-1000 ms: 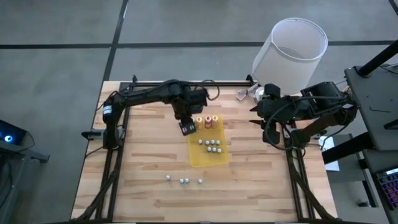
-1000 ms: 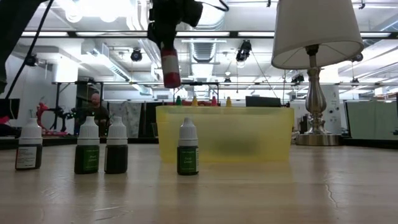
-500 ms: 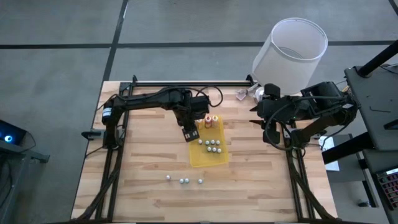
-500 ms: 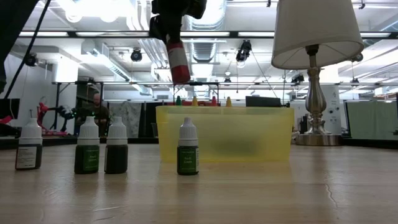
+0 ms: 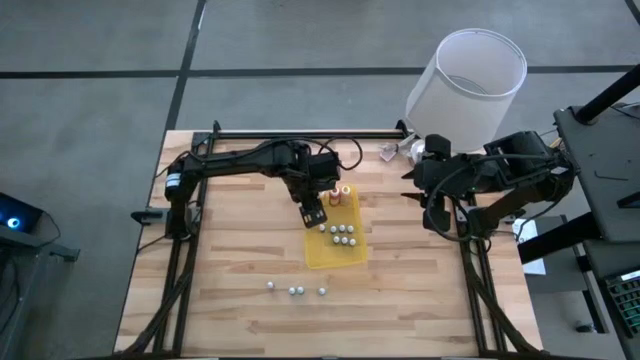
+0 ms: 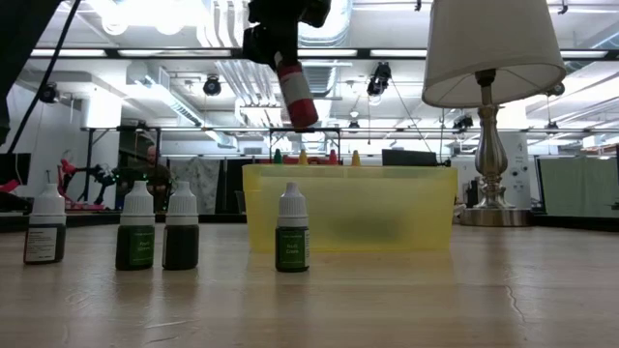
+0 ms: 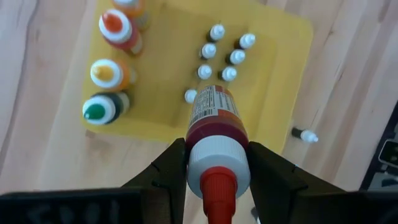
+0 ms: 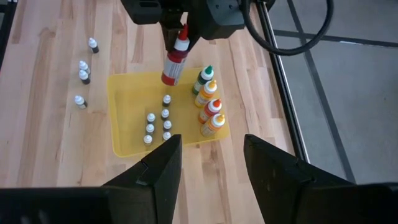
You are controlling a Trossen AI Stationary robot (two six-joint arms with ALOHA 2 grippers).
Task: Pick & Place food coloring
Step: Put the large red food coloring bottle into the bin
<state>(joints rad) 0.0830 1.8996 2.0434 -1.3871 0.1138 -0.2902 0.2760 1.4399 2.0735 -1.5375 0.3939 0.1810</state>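
My left end effector [image 7: 211,163] hangs above the yellow tray [image 5: 352,255], clenched around the neck of a red food coloring bottle [image 6: 298,97] that tilts in the air, its base pointing down toward the tray and clear of it. Inside the tray, along its far edge, stands a row of larger bottles: a green-capped one [image 7: 101,109], a yellow-orange one [image 7: 108,73], an orange-red one [image 7: 119,30], and a fourth [image 7: 132,6] only partly in sight. Nearer the tray's middle, a cluster of tiny white-capped bottles [image 7: 222,57] stands upright, seven that I can count. On the bare wooden tabletop [image 5: 230,270] just outside the tray, four more small bottles [image 5: 296,290] sit in a loose line near the front edge; from table height I see four dark upright bottles [image 6: 155,230] with white caps in front of the tray wall. My right end effector [image 8: 210,163] waits well off to the side, above the tabletop's right edge, its fingers spread apart and holding nothing. A lamp with a white shade [image 5: 466,80] stands at the far right corner.
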